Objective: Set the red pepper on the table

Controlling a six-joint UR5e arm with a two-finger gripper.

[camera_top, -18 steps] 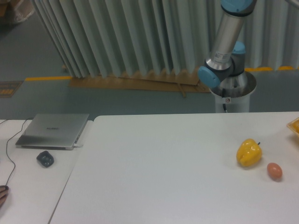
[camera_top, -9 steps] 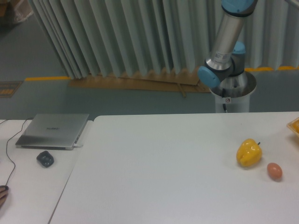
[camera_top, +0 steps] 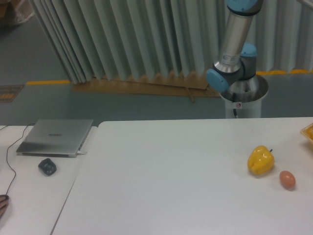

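The red pepper is out of view. The white table point(camera_top: 171, 186) fills the lower part of the camera view. Behind its far edge the arm's silver link and blue joints point(camera_top: 230, 68) rise from the base and leave the frame at the top. The gripper itself is outside the picture.
A yellow pepper point(camera_top: 260, 160) and a small brown egg point(camera_top: 287, 179) lie at the table's right side. The corner of an orange container point(camera_top: 308, 131) shows at the right edge. On the adjoining table at the left sit a closed laptop point(camera_top: 56, 137) and a dark mouse point(camera_top: 47, 167).
The arm's upper link has shifted slightly to the left. Nothing on the table has moved.
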